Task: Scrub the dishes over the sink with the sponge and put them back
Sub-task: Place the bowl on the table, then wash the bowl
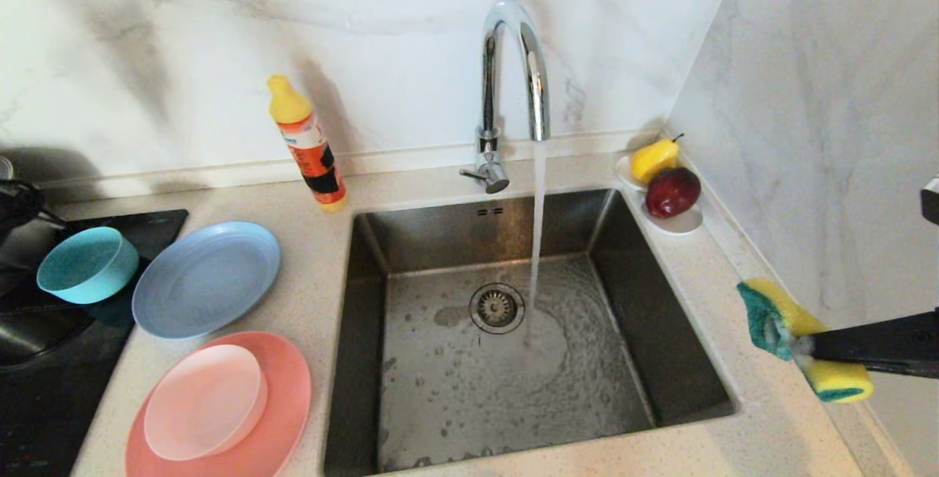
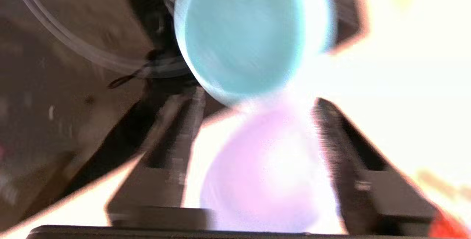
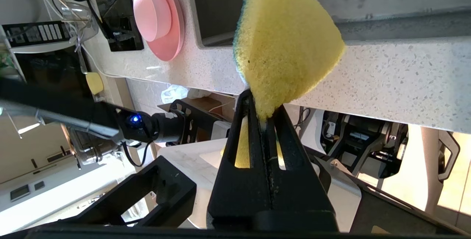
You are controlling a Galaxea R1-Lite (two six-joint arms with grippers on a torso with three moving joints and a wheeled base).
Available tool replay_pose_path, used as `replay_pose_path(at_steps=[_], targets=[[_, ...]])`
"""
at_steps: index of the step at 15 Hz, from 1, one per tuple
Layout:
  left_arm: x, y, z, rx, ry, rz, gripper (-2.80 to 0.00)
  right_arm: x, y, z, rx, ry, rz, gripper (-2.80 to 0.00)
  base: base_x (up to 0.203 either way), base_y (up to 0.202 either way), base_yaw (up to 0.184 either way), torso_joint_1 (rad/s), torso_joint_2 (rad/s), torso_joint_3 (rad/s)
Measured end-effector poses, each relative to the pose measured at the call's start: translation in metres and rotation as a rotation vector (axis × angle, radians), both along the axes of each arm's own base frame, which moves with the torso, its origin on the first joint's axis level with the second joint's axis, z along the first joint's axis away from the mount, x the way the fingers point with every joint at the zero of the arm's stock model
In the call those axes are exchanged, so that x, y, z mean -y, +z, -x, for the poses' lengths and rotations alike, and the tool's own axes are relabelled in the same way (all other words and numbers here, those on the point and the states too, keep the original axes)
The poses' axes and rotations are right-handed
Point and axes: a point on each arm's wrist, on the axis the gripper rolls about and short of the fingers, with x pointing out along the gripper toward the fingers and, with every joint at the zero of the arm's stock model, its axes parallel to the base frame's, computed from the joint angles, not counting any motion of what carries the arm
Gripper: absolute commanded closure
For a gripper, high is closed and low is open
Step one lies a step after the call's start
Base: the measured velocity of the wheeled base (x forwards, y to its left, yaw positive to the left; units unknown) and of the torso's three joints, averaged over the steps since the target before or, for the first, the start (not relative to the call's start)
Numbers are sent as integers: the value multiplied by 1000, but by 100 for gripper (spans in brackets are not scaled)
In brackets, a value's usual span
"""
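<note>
My right gripper (image 1: pixel 801 348) hangs over the counter to the right of the sink (image 1: pixel 352 315), shut on the yellow and green sponge (image 1: pixel 785 315). In the right wrist view the sponge (image 3: pixel 287 40) bulges out beyond the closed right gripper (image 3: pixel 259 106). The dishes lie left of the sink: a teal bowl (image 1: pixel 86 264) on the black cooktop, a grey-blue plate (image 1: pixel 205 279), and a pale pink bowl (image 1: pixel 204 402) on the salmon plate (image 1: pixel 290 403). The left gripper (image 2: pixel 259 97) is open and empty, with the teal bowl (image 2: pixel 243 36) just beyond its fingertips and a washed-out plate (image 2: pixel 265 169) beneath. It does not show in the head view.
Water runs from the chrome faucet (image 1: pixel 513 73) into the sink near the drain strainer (image 1: pixel 497 307). An orange detergent bottle (image 1: pixel 307 143) stands behind the plates. A small white dish (image 1: pixel 682 221) with a pear and an apple sits at the back right corner, by the side wall.
</note>
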Motion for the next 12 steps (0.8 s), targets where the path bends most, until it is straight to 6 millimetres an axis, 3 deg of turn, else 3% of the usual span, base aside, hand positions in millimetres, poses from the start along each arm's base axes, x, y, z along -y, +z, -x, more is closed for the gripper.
replay_pose_path(at_steps=[3, 6, 8, 11, 12], targets=[[36, 46, 46, 46, -58, -81, 0, -1, 1, -2, -2, -2, 3, 0, 0, 0, 0, 0, 0, 0], [85, 63, 83, -50, -260, -157, 0, -1, 4, -3, 3, -7, 4, 0, 0, 0, 0, 0, 0, 0], [109, 50, 101, -182, -430, -171, 0, 0, 2, -2, -9, -10, 8, 0, 0, 0, 0, 0, 0, 0], [129, 12, 113, -331, -599, -152, 0, 0, -4, -2, -29, -11, 13, 0, 0, 0, 0, 0, 0, 0], [133, -2, 116, -370, -634, -140, -280, 0, -4, -2, -29, -11, 13, 0, 0, 0, 0, 0, 0, 0]])
